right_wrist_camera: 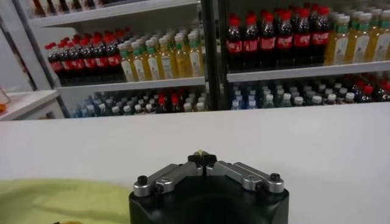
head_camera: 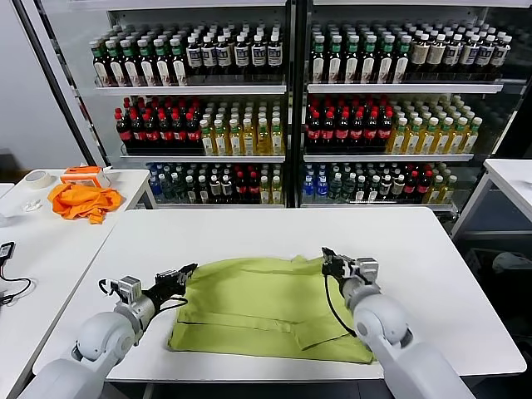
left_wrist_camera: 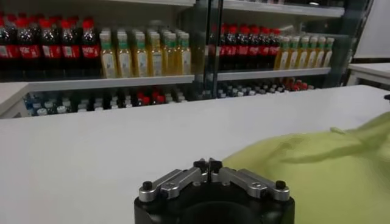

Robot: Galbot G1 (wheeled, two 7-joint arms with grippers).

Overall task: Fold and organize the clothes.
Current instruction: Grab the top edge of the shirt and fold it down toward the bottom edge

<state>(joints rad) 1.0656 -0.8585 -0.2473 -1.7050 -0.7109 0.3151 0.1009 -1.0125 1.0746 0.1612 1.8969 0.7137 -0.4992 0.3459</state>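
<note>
Nearest the camera, both arms reach in over the near edge of the white worktop [head_camera: 432, 249]. Between them the yellow-green T-shirt [head_camera: 266, 307] lies partly folded, closer to the near edge than the far one. At the shirt's left side sits the left gripper [head_camera: 184, 272], its fingers [left_wrist_camera: 209, 165] clenched with tips pinching the cloth. At the shirt's far right corner sits the right gripper [head_camera: 328, 256], fingers [right_wrist_camera: 203, 159] pressed together on a sliver of fabric. An orange garment [head_camera: 81, 200] lies on a side table [head_camera: 133, 184] beyond the left edge.
</note>
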